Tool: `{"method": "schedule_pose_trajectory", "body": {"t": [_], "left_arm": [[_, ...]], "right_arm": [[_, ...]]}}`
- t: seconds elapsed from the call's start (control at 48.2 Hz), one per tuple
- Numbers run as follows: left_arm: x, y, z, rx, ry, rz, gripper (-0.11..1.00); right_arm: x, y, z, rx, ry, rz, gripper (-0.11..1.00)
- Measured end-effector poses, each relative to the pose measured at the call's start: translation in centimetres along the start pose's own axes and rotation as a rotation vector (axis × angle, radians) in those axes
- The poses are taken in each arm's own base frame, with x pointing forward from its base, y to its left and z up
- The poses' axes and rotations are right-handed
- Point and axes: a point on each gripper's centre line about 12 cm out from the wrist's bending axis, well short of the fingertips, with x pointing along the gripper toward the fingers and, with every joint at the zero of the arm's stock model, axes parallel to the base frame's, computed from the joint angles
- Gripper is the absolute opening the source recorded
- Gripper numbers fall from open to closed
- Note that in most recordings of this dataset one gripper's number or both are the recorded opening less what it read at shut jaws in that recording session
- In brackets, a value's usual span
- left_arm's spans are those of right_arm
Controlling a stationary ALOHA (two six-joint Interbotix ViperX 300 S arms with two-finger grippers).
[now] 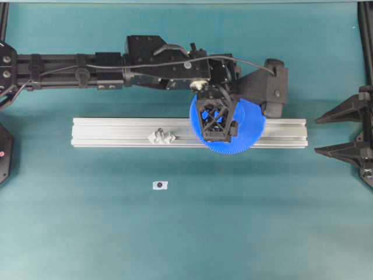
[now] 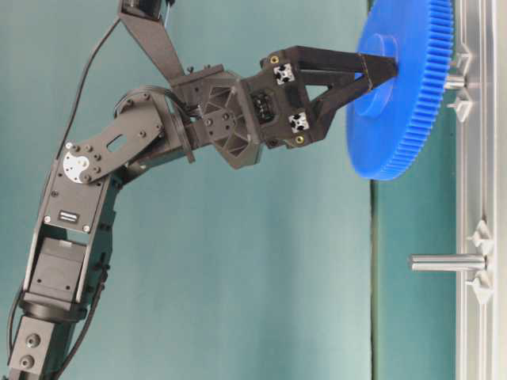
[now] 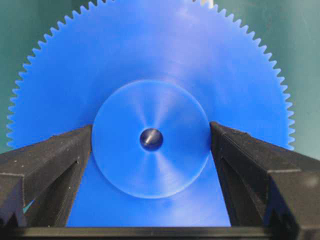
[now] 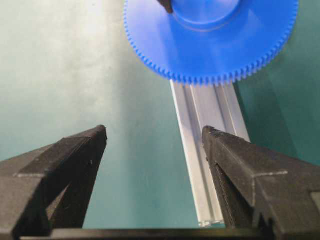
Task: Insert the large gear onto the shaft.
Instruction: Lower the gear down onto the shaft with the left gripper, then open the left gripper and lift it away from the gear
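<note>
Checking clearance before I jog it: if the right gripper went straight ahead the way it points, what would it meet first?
Probably the aluminium rail, whose end lies near the open right gripper fingers; depth is unclear.

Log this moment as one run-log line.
left gripper: shut on large gear hub | gear over shaft, not fully seated | right gripper: open, idle

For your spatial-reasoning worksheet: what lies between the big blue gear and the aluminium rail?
In the table-level view, only the short grey shaft bridges the gap between the large gear and the aluminium rail.

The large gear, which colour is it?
Bright blue all over; the large gear shows best in the left wrist view.
</note>
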Motion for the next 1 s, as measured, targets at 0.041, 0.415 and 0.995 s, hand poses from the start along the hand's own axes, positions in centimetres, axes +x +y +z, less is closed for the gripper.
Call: {"method": "schedule_pose_trajectory", "body": {"t": [0.041,0.415,0.995], "left_arm": [[-0.07,0.09,0.03,0.000,0.000,0.001,0.93],[-0.63,0.23,0.17,0.000,0.030,-0.006,0.93],[0.09,0.67,0.16,-0.007,0.069,-0.011,0.93]], "right_arm": [[0.02,0.00,-0.01,0.000,0.002,0.000,0.83],[0.02,0.00,0.00,0.002,0.000,0.000,0.83],[0.00,-0.02,0.02,0.027,-0.002,-0.001,0.84]]}}
